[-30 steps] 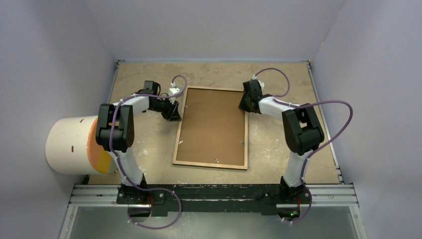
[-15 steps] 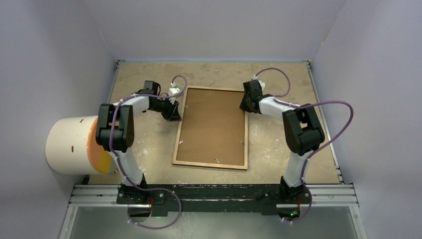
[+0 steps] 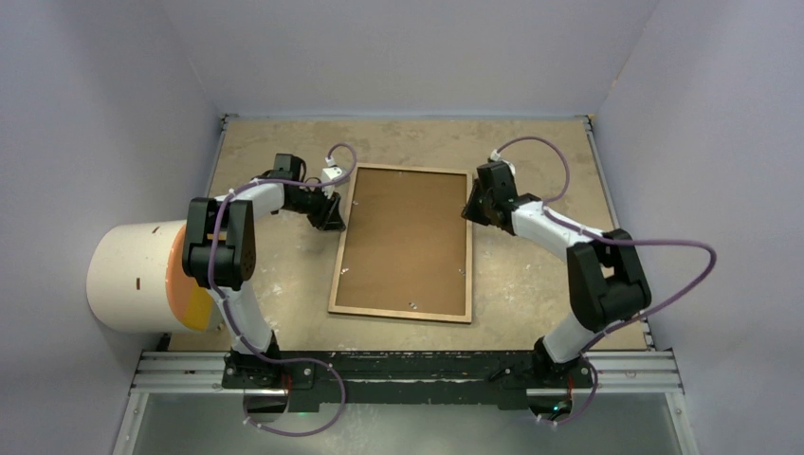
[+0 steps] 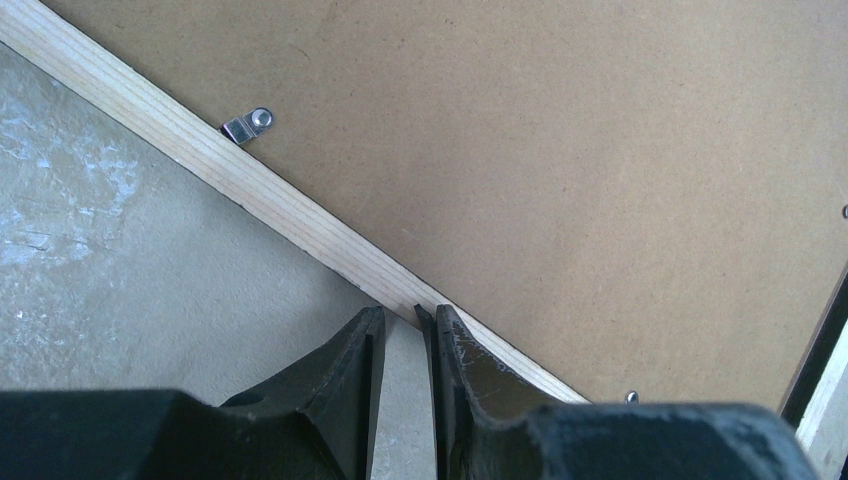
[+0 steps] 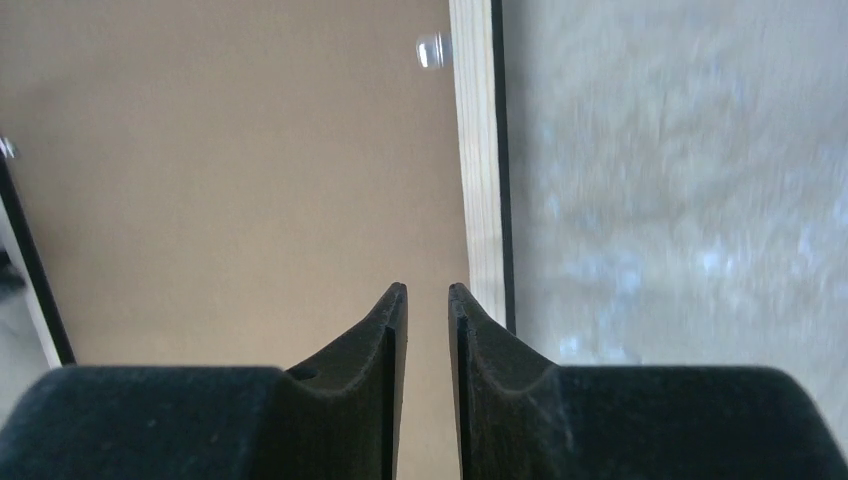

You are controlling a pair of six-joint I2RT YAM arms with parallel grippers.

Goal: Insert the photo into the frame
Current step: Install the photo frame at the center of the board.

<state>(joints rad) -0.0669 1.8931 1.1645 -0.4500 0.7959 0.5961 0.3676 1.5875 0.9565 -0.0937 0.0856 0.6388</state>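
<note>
The tabletop (image 3: 284, 152) carries the frame (image 3: 398, 314), which lies face down in the middle of the top view, its pale wood rim up. The brown backing board (image 3: 403, 242) fills it. The photo shows in no view; whether it lies under the board cannot be told.

The left end effector (image 3: 332, 216) sits at the frame's left rim, upper part. Its jaws are a narrow slit apart and hold nothing, the tips right at the wood edge. The right end effector (image 3: 471, 209) hangs over the upper right corner of the board, just inside the rim. Its jaws are likewise barely parted and empty.

The step looks like working the small metal tabs, several of them around the rim. To do it well:
- Keep the jaws nearly closed.
- Push each tab sideways with one fingertip.
- Let the other arm press the rim so the frame does not slide.
</note>
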